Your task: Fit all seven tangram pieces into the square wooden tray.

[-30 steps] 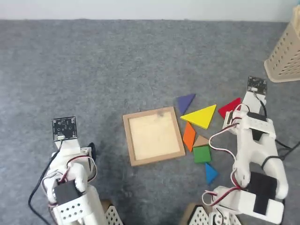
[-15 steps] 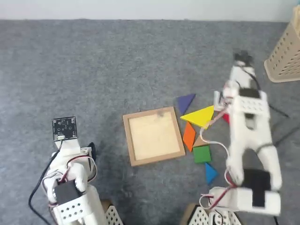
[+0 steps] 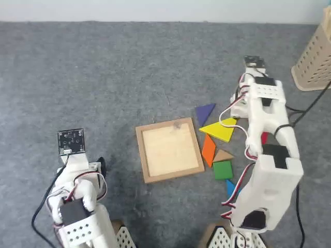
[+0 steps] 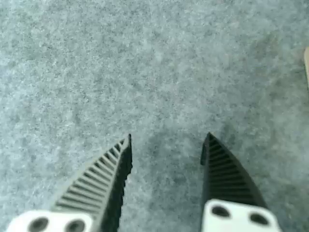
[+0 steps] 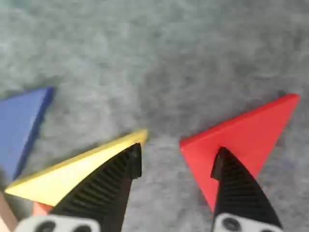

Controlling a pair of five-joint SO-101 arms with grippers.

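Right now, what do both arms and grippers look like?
Left arm and right arm: white plastic shells, black servos, loose red, white and black cables. Left gripper and right gripper: black ribbed fingers tapering to points, white mounts.

White arms (image 3: 269,181), black servo blocks (image 3: 72,211), red-white-black cables (image 3: 76,190); black ribbed pincer fingers (image 4: 104,188), white screw-holed bases (image 4: 48,223).

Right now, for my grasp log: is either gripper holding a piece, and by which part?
Nothing is held. Left gripper open over carpet; right gripper open above yellow triangle and red triangle.
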